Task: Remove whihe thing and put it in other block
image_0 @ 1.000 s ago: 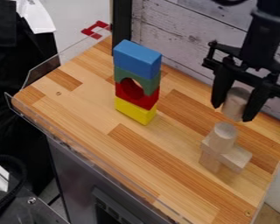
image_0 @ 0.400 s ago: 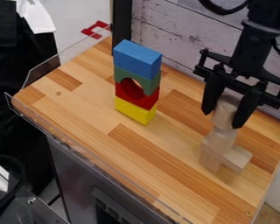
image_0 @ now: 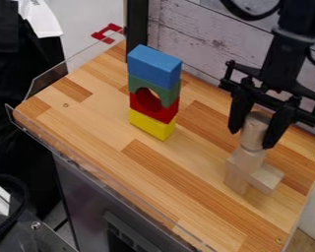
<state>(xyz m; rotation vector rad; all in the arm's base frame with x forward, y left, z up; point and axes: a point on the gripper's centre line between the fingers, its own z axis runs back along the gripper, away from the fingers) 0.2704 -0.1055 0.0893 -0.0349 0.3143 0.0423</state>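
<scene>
**Upper cylinder [image_0: 255,129] held at the top of the plain wood stack [image_0: 236,182]**

The counter [image_0: 88,118] spans the frame from the left edge to the lower right. The black arm [image_0: 285,59] enters at the upper right. Its hand [image_0: 252,139] points downward at the right of the frame; the fingers are partly open, one on each side of the upper cylinder, and grip it.

The coloured stack stands upright, above and left of centre. Top to bottom: blue block [image_0: 153,66], green arch [image_0: 137,84], red arch [image_0: 167,114], yellow block [image_0: 150,125]. The two arches together frame a round opening.

The plain wood stack stands at the lower right. A flat block [image_0: 267,178] forms its crosspiece, with the lower cylinder [image_0: 251,156] on top. The upper cylinder is upright, directly above the lower cylinder, and appears to touch it.
</scene>
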